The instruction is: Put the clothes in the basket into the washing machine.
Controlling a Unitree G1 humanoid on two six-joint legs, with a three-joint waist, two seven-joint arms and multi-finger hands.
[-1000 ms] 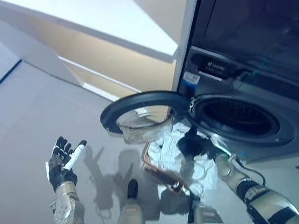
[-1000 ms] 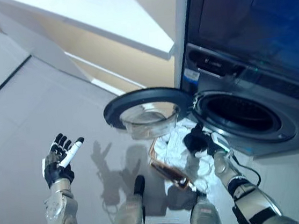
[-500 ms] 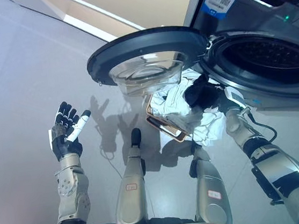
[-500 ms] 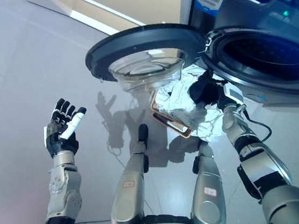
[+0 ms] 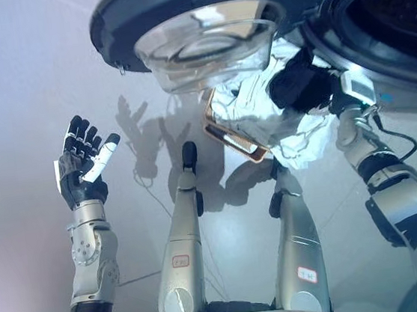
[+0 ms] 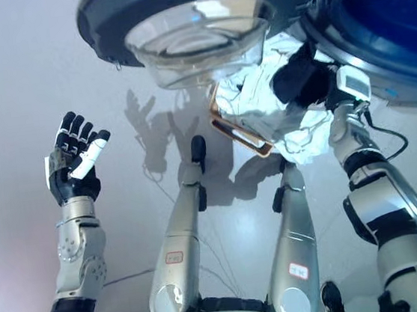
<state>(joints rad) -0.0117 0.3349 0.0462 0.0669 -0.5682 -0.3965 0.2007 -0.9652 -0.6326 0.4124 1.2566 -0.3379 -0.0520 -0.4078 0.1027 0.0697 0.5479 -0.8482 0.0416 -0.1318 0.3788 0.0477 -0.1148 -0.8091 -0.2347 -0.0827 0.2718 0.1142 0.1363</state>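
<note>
You're in the pick step: the clothes aren't in the machine yet, that's my read.

Near left: your left hand (image 5: 81, 164) is raised, palm up, fingers straight and spread. It holds nothing and sits well apart from the work, over bare floor (image 5: 12, 88). Idle.

Mid right: your right arm reaches forward and up from the lower right. The right hand (image 5: 300, 87) is down on the white clothes (image 5: 265, 123), at the far right side of the pile. It is on a black garment there, with the fingers buried in the fabric, so I can't tell whether you have a grip or are just resting on it.

The clothes are heaped in the basket (image 5: 230, 135), of which only a copper-coloured rim edge shows on the left of the pile. The basket sits on the floor just below the machine opening.

Far: the washing machine door (image 5: 199, 6) is swung open to the left, its glass bowl hanging over the basket. The drum opening (image 5: 388, 15) is at far right, dark, nothing visible inside.

Next move, as I judge it: confirm your fingers close on the cloth, lift clear of the basket rim, then swing right and up into the drum. Watch for trailing fabric snagging on the rim, and keep the arm clear of the door.
</note>
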